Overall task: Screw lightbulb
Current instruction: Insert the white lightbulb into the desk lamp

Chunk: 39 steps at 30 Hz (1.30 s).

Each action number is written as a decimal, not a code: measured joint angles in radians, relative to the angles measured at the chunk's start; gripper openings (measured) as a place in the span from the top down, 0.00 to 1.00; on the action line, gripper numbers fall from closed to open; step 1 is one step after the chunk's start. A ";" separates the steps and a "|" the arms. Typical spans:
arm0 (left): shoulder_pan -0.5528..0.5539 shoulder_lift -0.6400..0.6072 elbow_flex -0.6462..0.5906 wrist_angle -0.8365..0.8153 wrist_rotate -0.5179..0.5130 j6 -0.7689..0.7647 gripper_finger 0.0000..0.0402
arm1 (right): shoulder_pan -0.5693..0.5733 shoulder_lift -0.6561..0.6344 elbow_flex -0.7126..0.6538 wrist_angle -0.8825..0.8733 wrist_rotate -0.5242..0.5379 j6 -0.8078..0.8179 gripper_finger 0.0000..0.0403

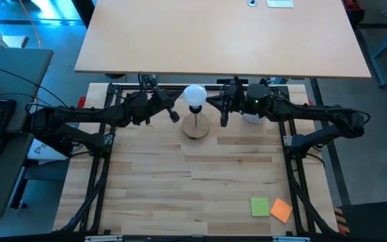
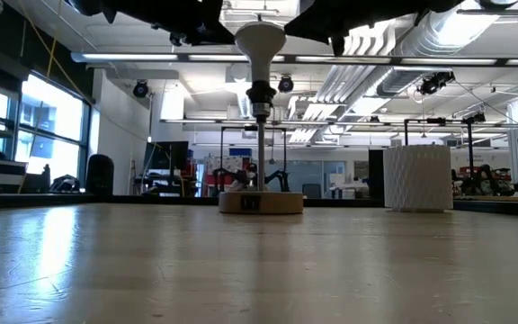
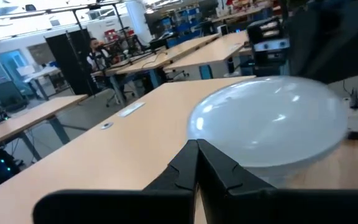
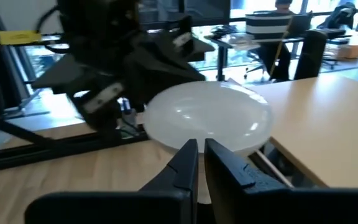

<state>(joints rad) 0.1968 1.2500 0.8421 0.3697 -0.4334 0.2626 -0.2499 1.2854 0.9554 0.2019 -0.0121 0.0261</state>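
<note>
the lightbulb [image 1: 195, 95] stands upright in the socket of the round wooden stand [image 1: 195, 127]; the high and low views show this seating. left gripper [image 1: 175, 115] and right gripper [image 1: 224, 119] flank the bulb, fingers closed, holding nothing. white cup [image 2: 418, 177] stands near the stand.

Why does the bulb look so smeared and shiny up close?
Left wrist view: the lightbulb sits very near the lens, soft-edged, with ceiling lights glinting on it. Right wrist view: same glints, other arm blurred behind. Low view: bright ceiling backlights it.
</note>
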 joint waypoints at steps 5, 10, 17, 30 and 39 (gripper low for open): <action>0.014 0.004 0.000 -0.019 0.010 0.000 1.00 | 0.039 0.001 0.000 -0.002 -0.007 -0.029 0.94; 0.003 -0.017 0.000 -0.047 0.000 0.001 1.00 | 0.061 -0.011 0.000 -0.025 -0.005 -0.072 0.94; -0.042 -0.055 0.000 -0.073 -0.057 0.001 1.00 | 0.034 -0.059 0.000 -0.102 0.123 -0.053 0.94; -0.020 0.006 0.000 -0.025 -0.046 -0.043 1.00 | 0.032 -0.014 0.000 -0.039 0.047 -0.026 0.94; 0.017 0.024 -0.001 -0.084 -0.119 -0.005 1.00 | 0.097 -0.030 0.000 -0.135 0.035 -0.075 0.94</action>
<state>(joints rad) 0.2138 1.2742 0.8412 0.2861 -0.5523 0.2581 -0.1532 1.2552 0.9554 0.0664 0.0227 -0.0485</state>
